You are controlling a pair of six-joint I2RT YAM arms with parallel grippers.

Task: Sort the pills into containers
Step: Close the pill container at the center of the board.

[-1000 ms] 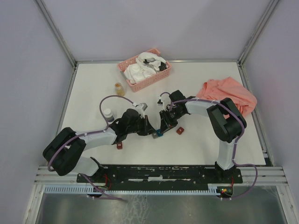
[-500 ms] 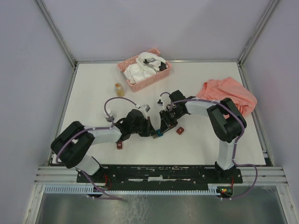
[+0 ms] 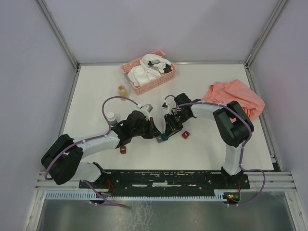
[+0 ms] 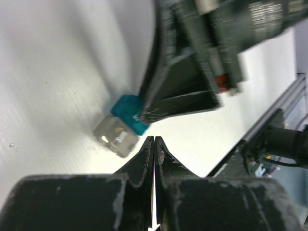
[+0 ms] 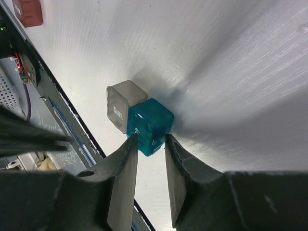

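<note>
Right gripper: jaws only a little apart, tips at the teal box, not around it.
Left gripper: closed, empty, beside the grey box.
Boxes: touching, near centre.
Pill jar: far left.
Advice: probably widen the jaws first and leave the grey box undisturbed.

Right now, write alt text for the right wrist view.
A teal box and a grey box sit touching on the white table, the teal one at the parted tips of the right tool. A dark red box lies apart.
</note>
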